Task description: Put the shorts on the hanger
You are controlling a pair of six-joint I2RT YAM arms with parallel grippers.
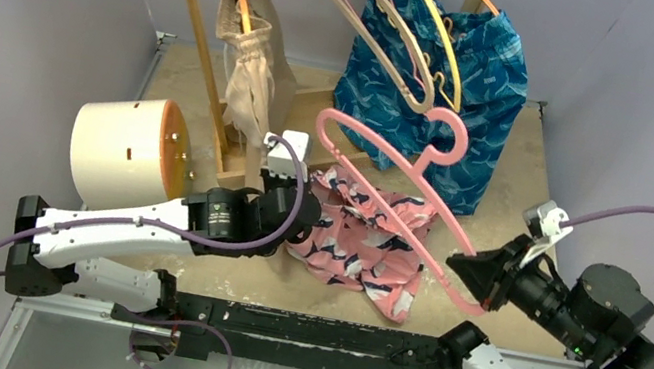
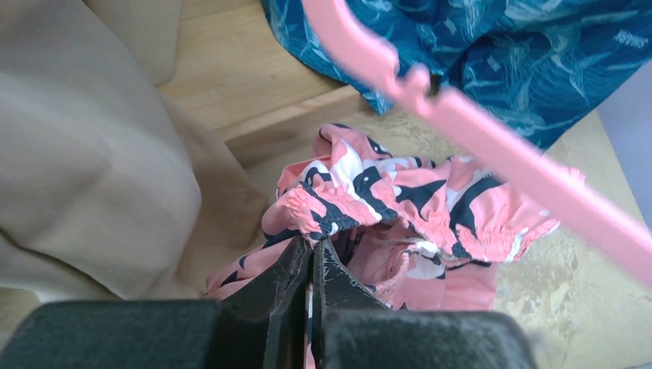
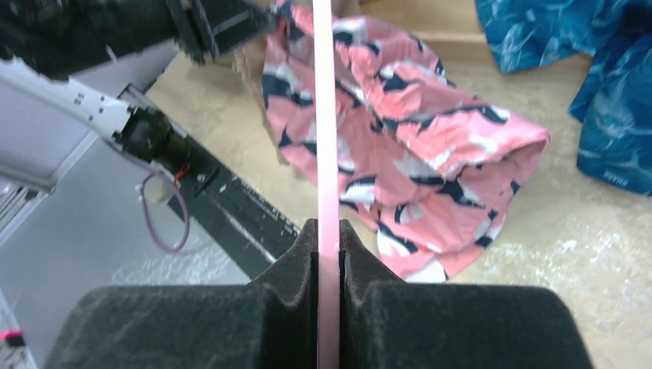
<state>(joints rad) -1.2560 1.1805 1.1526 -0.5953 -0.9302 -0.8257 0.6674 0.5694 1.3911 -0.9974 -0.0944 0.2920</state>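
three shorts (image 1: 364, 242) (image 1: 454, 75) (image 1: 250, 80), two grippers (image 2: 311, 247) (image 3: 329, 231), one pink hanger (image 3: 325, 115)

**Three Views, One Shared Patch**

The top view was taken from above and behind the arms, angled down over the whole table (image 1: 511, 212) from well back. The left wrist view was set close behind the left gripper (image 2: 311, 244) and aimed along its fingers, with the shorts (image 2: 430, 207) seen very near. The right wrist view was set likewise behind the right gripper (image 3: 328, 229) and faced leftward across the table. The shorts and hanger (image 3: 326, 115) were shared by all three views.
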